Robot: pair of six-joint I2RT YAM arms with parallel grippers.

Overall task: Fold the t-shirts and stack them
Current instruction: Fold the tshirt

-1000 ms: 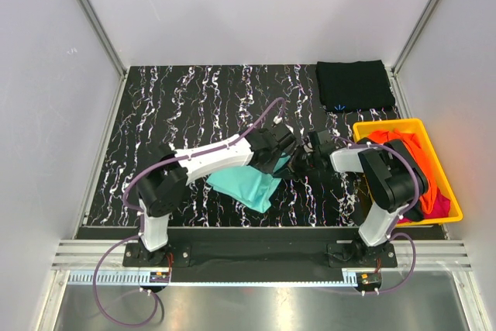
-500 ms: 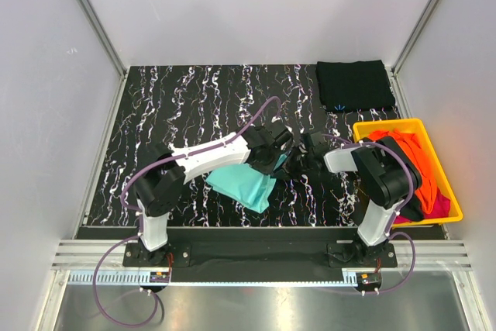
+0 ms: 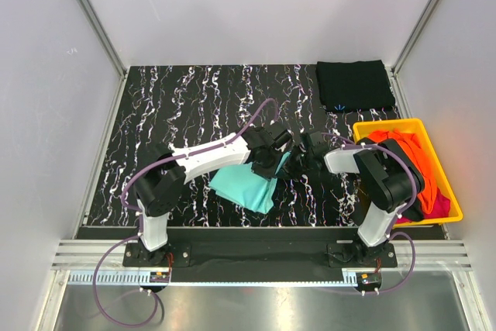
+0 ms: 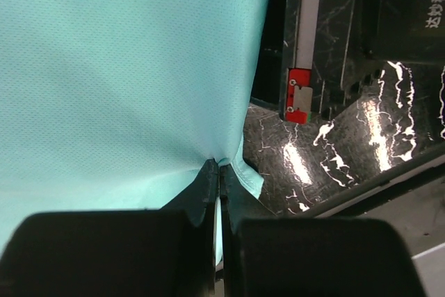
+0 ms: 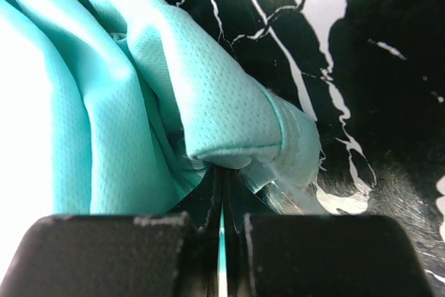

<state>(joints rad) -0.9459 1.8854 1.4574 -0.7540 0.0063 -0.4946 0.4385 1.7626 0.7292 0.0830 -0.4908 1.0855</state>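
Observation:
A light teal t-shirt (image 3: pixel 244 186) lies bunched on the black marbled table, near the front middle. My left gripper (image 3: pixel 269 162) is shut on its edge; in the left wrist view the cloth (image 4: pixel 125 67) pinches between the closed fingers (image 4: pixel 208 193). My right gripper (image 3: pixel 293 167) is shut on a folded edge of the same shirt (image 5: pixel 229 116). The two grippers are close together. A black t-shirt (image 3: pixel 355 85) lies folded flat at the back right. An orange t-shirt (image 3: pixel 411 153) and a magenta one (image 3: pixel 439 205) lie in the yellow bin.
The yellow bin (image 3: pixel 450 184) stands at the right edge of the table, partly covered by the right arm. Grey walls with metal rails close in the left, back and right sides. The marbled table (image 3: pixel 178 106) runs to the left and back.
Both grippers have shifted slightly with the teal shirt's edge; the left gripper moved a little toward the front and right, and the cloth is pulled nearer the right gripper.

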